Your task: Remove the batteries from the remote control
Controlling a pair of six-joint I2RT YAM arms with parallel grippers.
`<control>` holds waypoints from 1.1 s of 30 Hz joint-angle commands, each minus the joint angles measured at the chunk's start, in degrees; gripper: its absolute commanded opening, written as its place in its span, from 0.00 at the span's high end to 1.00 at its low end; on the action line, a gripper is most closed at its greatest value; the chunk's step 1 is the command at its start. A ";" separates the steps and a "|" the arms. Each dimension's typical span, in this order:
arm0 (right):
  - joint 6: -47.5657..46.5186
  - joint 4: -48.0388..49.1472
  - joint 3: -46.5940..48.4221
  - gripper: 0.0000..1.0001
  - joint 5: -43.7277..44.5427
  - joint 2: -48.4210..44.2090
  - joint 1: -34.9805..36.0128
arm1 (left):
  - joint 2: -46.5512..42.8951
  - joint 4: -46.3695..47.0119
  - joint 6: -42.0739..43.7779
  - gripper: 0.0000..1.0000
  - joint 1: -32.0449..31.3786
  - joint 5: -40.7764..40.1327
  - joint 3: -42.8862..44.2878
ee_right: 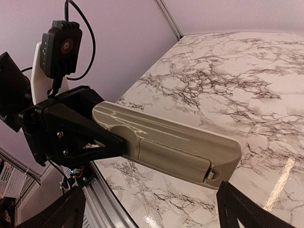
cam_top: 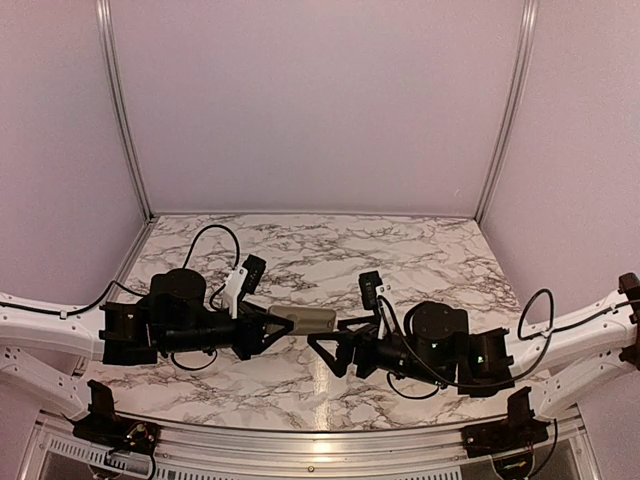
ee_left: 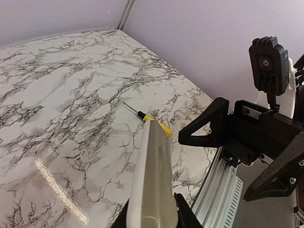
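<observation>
Remote [ee_right: 166, 137] pinched in our left gripper [cam_top: 272, 326], back showing, cover [ee_right: 173, 160] shut. Our right gripper [cam_top: 326, 354], spread wide, should slide that cover off gently while we hold steady.

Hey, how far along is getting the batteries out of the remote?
Done: the remote control is off the table, clamped by the left end effector. In hand: the open right end effector faces its free end. Left: the back cover looks closed, no batteries visible yet.

The remote control [ee_left: 152, 175] points toward a yellow-handled screwdriver [ee_left: 145, 116] lying beyond.
</observation>
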 commanded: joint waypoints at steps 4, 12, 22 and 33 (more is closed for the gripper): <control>0.29 3.72 1.80 0.07 0.54 0.84 -1.34 | -1.28 1.54 0.28 1.00 -0.07 1.17 0.36; 0.72 4.33 1.83 0.07 0.66 1.78 -1.86 | -1.08 2.12 0.28 1.00 -0.07 3.02 0.27; 1.93 4.24 2.21 0.07 0.68 3.94 -1.99 | -1.21 2.60 0.10 1.00 -0.06 2.70 0.01; 1.60 5.80 2.80 0.07 -0.59 4.89 -1.94 | -0.80 2.86 0.19 1.00 -0.07 2.79 0.02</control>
